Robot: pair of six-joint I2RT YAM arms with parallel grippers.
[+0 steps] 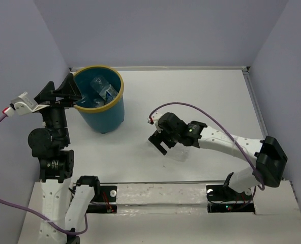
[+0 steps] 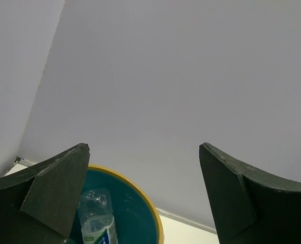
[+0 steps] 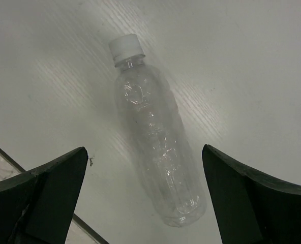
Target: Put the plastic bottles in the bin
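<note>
R gripper (image 1: 159, 143) is hovering low over a clear plastic bottle (image 3: 155, 147) with a white cap. It's lying flat on the bench (image 1: 206, 101), well apart from the bin (image 1: 107, 116).

R fingers (image 3: 49, 188) are standing spread either side, not touching it.

Step, prob.: closing in for the pick. Next move is calling for a drop lower, a squeeze across the body w/o rolling it, then a carry to the bin.

L gripper (image 2: 143, 162) is hanging over the bin rim, fingers spread, holding nothing.

Bin is holding at least one blue-label bottle (image 1: 103, 90); poss. more.
</note>
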